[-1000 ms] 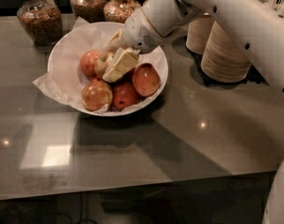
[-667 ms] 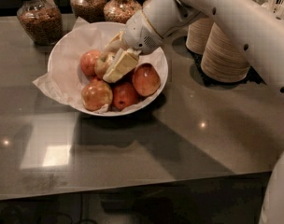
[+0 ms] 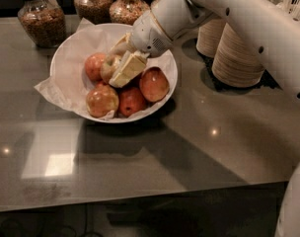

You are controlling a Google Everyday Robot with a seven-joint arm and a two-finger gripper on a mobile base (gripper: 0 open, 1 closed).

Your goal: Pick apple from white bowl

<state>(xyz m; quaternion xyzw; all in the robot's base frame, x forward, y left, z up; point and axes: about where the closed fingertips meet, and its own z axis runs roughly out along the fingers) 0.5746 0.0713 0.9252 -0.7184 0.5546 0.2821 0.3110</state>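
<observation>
The white bowl [image 3: 66, 58], lined with crinkled white paper, stands at the back left of the dark counter and holds several apples. The pale yellow-green apple [image 3: 106, 69] lies near the bowl's middle, among redder apples [image 3: 154, 84]. My gripper [image 3: 112, 67] reaches down into the bowl from the upper right. Its cream fingers [image 3: 128, 68] stand on either side of the pale apple and press against it. The apple still rests in the bowl, partly hidden by the near finger.
Three glass jars [image 3: 41, 21] of grain stand behind the bowl. Stacks of tan paper bowls [image 3: 236, 58] stand to the right, under my white arm [image 3: 248, 28]. The counter's front edge [image 3: 140, 199] runs along the bottom.
</observation>
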